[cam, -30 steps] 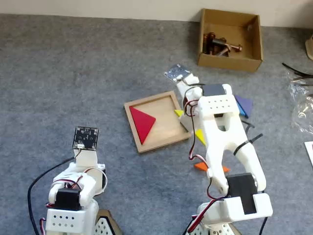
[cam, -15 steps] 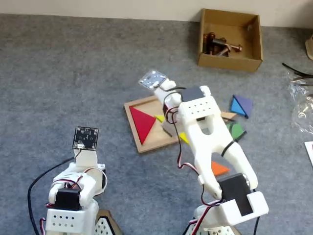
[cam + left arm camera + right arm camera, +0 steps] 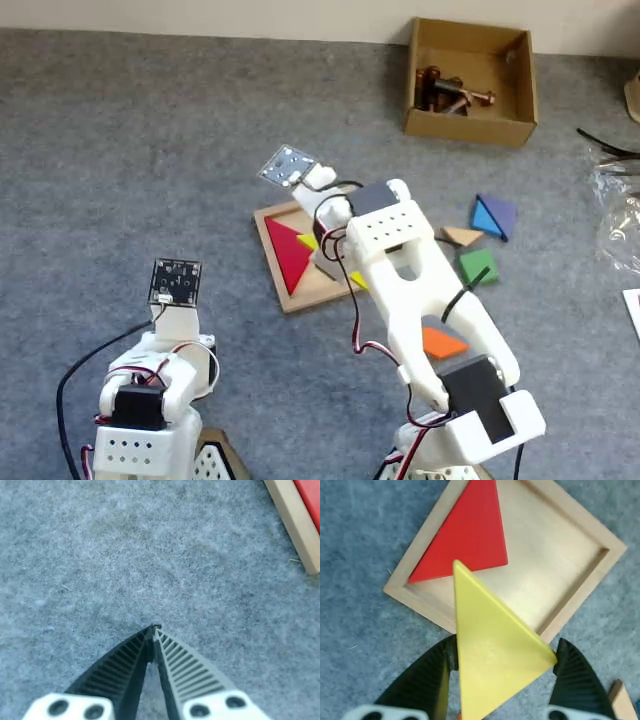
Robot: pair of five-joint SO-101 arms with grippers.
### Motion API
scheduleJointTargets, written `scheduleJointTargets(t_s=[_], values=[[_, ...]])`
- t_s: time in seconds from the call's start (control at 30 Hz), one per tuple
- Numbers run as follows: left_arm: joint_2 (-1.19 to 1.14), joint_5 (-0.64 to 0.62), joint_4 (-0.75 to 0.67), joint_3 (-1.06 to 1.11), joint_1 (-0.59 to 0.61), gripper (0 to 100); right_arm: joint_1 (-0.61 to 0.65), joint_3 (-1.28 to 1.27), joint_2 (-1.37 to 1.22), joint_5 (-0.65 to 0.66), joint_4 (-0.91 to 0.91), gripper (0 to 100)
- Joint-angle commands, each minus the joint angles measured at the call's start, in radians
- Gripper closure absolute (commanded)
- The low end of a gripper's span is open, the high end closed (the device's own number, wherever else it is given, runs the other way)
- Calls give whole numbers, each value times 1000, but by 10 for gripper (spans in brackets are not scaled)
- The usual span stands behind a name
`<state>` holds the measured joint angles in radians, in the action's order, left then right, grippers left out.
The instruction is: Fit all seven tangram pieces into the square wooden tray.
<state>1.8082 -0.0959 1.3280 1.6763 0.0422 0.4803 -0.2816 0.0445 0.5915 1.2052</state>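
The square wooden tray (image 3: 264, 218) lies mid-table with a red triangle (image 3: 285, 255) in its left half. My right gripper (image 3: 505, 655) hangs above the tray's near side, shut on a big yellow triangle (image 3: 490, 655) whose tip overlaps the red triangle (image 3: 467, 537). The tray floor (image 3: 560, 535) beside the red piece is bare. Right of the arm lie a blue triangle (image 3: 486, 215) on a purple piece (image 3: 503, 212), a tan triangle (image 3: 460, 237), a green square (image 3: 478, 266) and an orange triangle (image 3: 442, 342). My left gripper (image 3: 152, 630) is shut over bare carpet, near the tray's corner (image 3: 295, 530).
A cardboard box (image 3: 470, 115) with small metal and wooden items stands at the back right. Clear plastic (image 3: 620, 215) and cables lie at the right edge. The left arm (image 3: 150, 390) sits at the front left on grey carpet.
My right arm has swung left, carrying the yellow triangle from the tray's right edge to above the tray. The green and tan pieces are now uncovered. The left arm has not moved.
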Motion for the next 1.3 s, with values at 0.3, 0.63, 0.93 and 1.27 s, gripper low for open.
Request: scheduleJointTargets(t_s=[0.3, 0.63, 0.93, 1.27], values=[[7, -6, -3, 19, -16, 995, 10, 59, 42, 0, -105, 800], [7, -6, -3, 19, -16, 995, 8, 59, 42, -2, -113, 800], [7, -6, -3, 19, -16, 995, 5, 58, 42, -5, -113, 800], [7, -6, -3, 19, -16, 995, 5, 56, 39, -6, -113, 800]])
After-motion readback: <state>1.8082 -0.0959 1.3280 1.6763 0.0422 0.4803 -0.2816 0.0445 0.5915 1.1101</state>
